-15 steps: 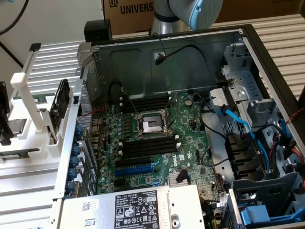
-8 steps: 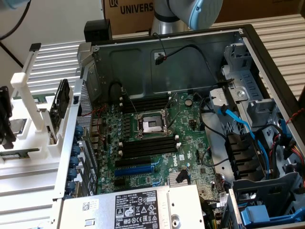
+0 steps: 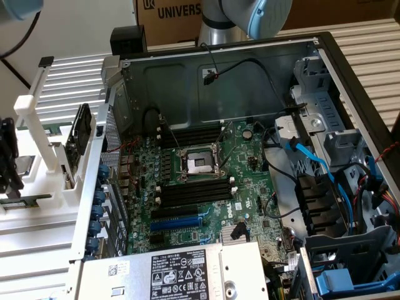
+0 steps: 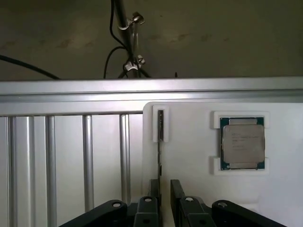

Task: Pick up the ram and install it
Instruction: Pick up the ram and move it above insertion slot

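The gripper (image 4: 165,184) is seen with its jaws apart and nothing clamped between them. The ram (image 4: 160,142) is found directly ahead of it, set on edge in a white holder (image 4: 189,151). The ram's long axis is laid straight away from the gripper, in line with the gap between the fingers (image 4: 176,189). The near end of the stick appears to be taken in between them, while the far end is kept in a raised frame of the holder. The thin stick is not centred in the gap: it is placed just beside one finger and clear of the other, and no contact can be made out. Its flat faces are turned toward the two fingers, so the closing direction of the jaws is judged to run across its thin dimension. A processor chip (image 4: 242,143) is seated in its own recess of the same holder, beyond the farther finger and apart from the ram. The memory slots (image 3: 195,190) inside the computer case (image 3: 325,56) are seen well apart from the holder, toward the exterior view's right.
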Motion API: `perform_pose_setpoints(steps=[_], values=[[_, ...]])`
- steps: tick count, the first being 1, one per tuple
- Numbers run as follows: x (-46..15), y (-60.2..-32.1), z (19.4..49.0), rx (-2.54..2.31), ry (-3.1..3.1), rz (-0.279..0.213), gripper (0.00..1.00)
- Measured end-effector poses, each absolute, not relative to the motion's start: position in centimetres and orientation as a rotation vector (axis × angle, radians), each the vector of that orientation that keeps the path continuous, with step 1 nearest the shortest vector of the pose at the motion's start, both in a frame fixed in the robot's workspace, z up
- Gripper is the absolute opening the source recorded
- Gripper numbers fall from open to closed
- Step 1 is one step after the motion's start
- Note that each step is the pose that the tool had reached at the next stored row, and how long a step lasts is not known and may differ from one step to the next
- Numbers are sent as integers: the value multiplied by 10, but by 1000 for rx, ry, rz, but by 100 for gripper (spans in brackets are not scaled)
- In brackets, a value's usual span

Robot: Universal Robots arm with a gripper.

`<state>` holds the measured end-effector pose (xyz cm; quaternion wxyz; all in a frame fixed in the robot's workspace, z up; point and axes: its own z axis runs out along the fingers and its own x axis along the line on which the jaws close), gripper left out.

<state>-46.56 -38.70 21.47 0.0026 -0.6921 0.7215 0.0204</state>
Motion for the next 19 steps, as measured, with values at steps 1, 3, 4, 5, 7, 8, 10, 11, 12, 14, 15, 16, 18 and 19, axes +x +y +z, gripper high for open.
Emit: perform_pose_setpoints(steps=[1,3,4,5,7,8,10,11,12,14,15,16,18,19], values=[[-465,-387,214,-2170,2263,64,24],[-463,-388,214,-2170,2263,63,24],[-463,-389,214,-2170,2263,63,24],[-463,-389,214,-2170,2263,63,24],[-462,-390,214,-2170,2262,62,24],[-461,-391,213,-2169,2262,62,24],[-460,-391,213,-2168,2261,59,24],[-460,-391,213,-2168,2260,58,24],[-459,-392,212,-2166,2259,55,24],[-459,-392,210,-2164,2257,50,24],[-459,-392,210,-2164,2256,48,24],[-458,-392,209,-2163,2255,47,24],[-458,-392,208,-2162,2254,45,24],[-458,-392,205,-2161,2253,42,24]])
